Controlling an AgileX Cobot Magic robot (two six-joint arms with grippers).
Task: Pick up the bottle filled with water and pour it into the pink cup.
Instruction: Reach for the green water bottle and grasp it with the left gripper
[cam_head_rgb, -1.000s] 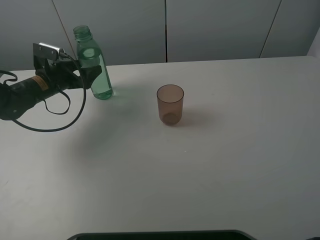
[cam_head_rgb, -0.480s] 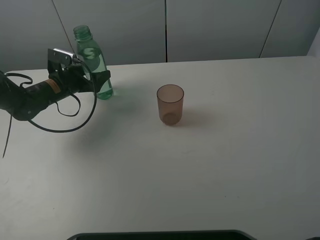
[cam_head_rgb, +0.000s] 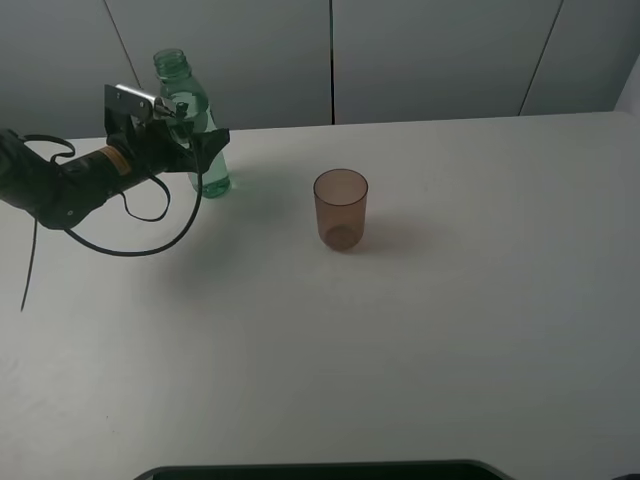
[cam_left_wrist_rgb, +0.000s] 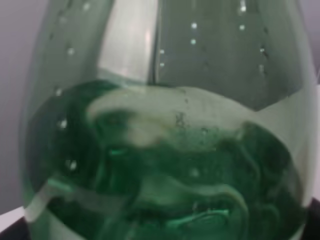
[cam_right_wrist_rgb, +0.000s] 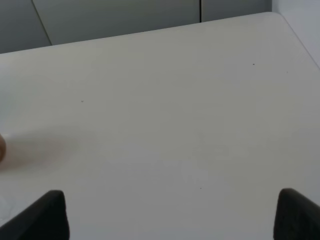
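**Exterior high view.** The bottle (cam_head_rgb: 212, 176) stands at the far left of the tabletop (cam_head_rgb: 400, 350), upright or very nearly so, uncapped. The left end effector (cam_head_rgb: 197, 146) reaches in from the left at about mid-height, with its jaws spread wide on either side of the body. No squeeze on the plastic is visible. The pink cup (cam_head_rgb: 340, 208) stands upright near the middle of the tabletop, well apart from the bottle, with its mouth clear.

**Left wrist view.** The bottle fills the frame. Water (cam_left_wrist_rgb: 165, 175) occupies the lower body, and droplets cling to the wall above the waterline. The fingertips just show at the bottom corners here.

**Right wrist view.** The right end effector (cam_right_wrist_rgb: 172, 217) is spread open over bare tabletop and holds nothing.

**Handling.**
- The thin plastic wall will likely flex, so grip firmly but do not crush it.
- The water adds weight low down and will slosh.
- The smooth wall may slip, so a hold at mid-body, level with or just above the waterline, seems best.
- With the neck open, any early tilt risks a spill.
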